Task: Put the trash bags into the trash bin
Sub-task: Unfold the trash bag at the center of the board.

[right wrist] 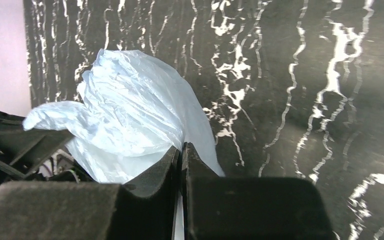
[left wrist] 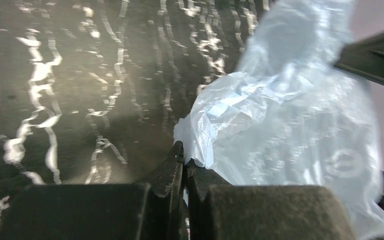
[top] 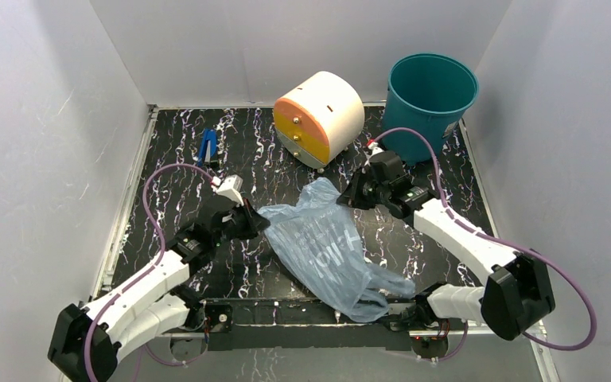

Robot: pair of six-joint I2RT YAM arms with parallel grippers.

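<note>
While left gripper (left wrist: 184, 160) and right gripper (right wrist: 181, 149) each pinched bag (top: 322, 243), grasp looked done; next move needed grippers opened to re-grip bag.

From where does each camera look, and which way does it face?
Top external: above, behind the arms, looking down on table, trash bag, trash bin, cream-and-orange drum; both arms show.
Left wrist: on the left arm, facing along the left gripper, shut on the bag.
Right wrist: likewise along the right gripper, shut on the bag.
Shared: all show the bag.
</note>
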